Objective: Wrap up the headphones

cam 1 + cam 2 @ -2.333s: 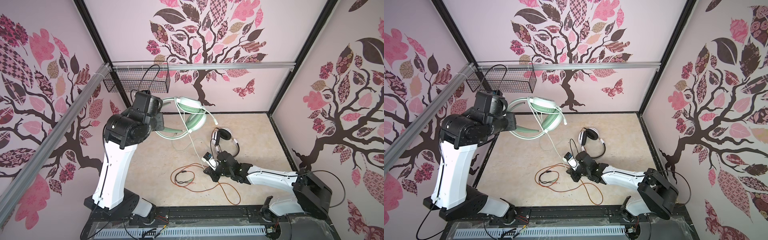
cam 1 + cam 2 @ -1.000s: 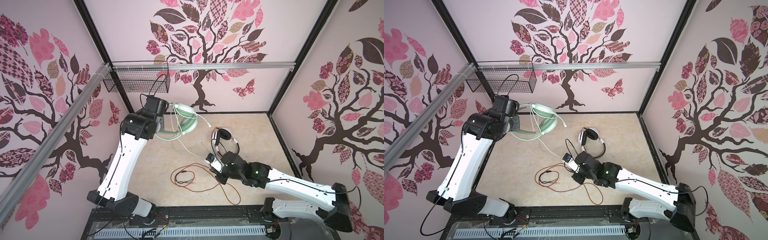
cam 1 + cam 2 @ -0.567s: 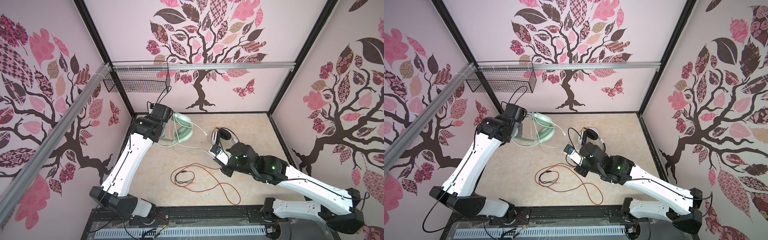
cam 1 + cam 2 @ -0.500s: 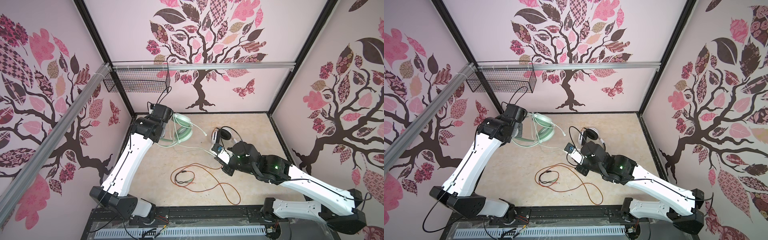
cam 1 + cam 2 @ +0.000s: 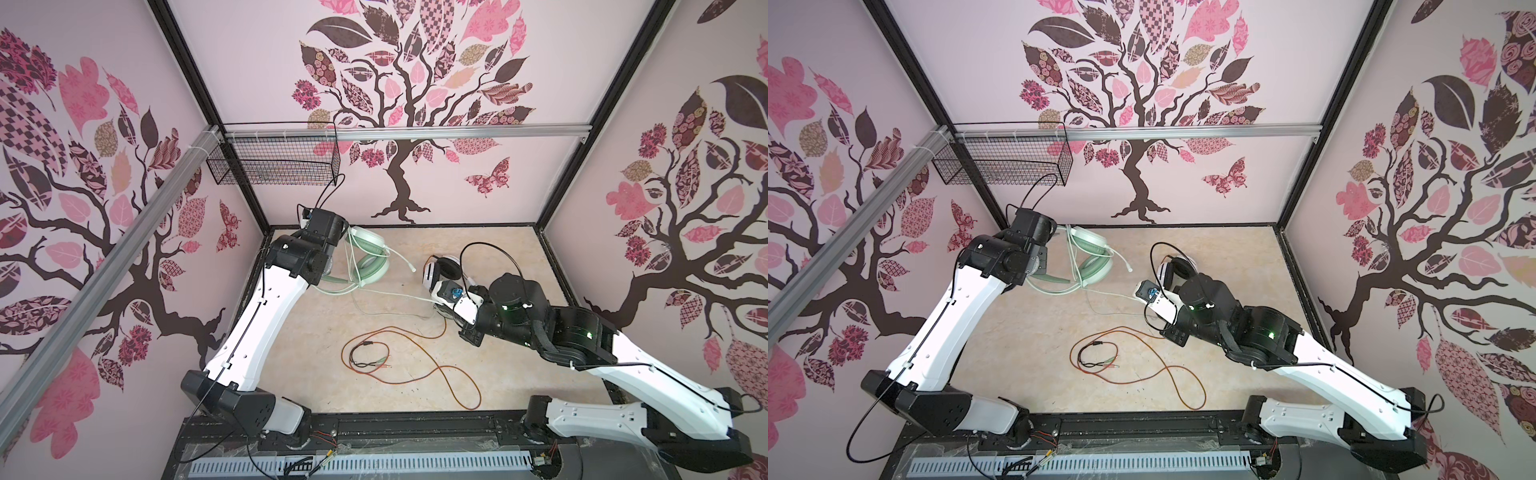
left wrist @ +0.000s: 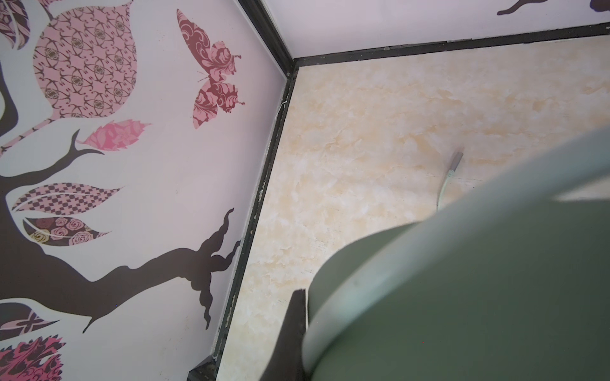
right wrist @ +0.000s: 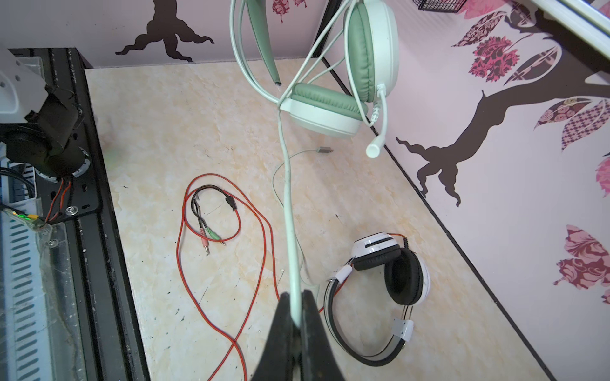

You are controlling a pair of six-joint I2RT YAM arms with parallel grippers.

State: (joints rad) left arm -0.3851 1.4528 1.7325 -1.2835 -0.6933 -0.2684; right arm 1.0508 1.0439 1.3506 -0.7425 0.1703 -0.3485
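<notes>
The mint-green headphones (image 5: pixel 370 257) (image 5: pixel 1090 249) hang above the table near the back-left corner. My left gripper (image 5: pixel 343 240) (image 6: pixel 307 316) is shut on their band, which fills much of the left wrist view. Loops of their pale green cable (image 7: pixel 287 184) drape over the band. The cable then runs taut to my right gripper (image 7: pixel 295 310) (image 5: pixel 434 301), which is shut on it above the table's middle. The white-and-black headphones (image 5: pixel 440 270) (image 7: pixel 392 273) lie on the table beside my right gripper. Their orange-red cable (image 7: pixel 179 250) sprawls toward the front.
A short black adapter lead (image 7: pixel 211 211) (image 5: pixel 365 353) with pink and green plugs lies inside the orange-red loops. A wire basket (image 5: pixel 274 166) hangs on the back-left wall. A black rail (image 5: pixel 415 428) runs along the table's front edge.
My left arm has stretched toward the back-left corner and carried the mint headset lower. My right arm has lifted and moved back toward the white-and-black headset, pulling the pale cable taut.
</notes>
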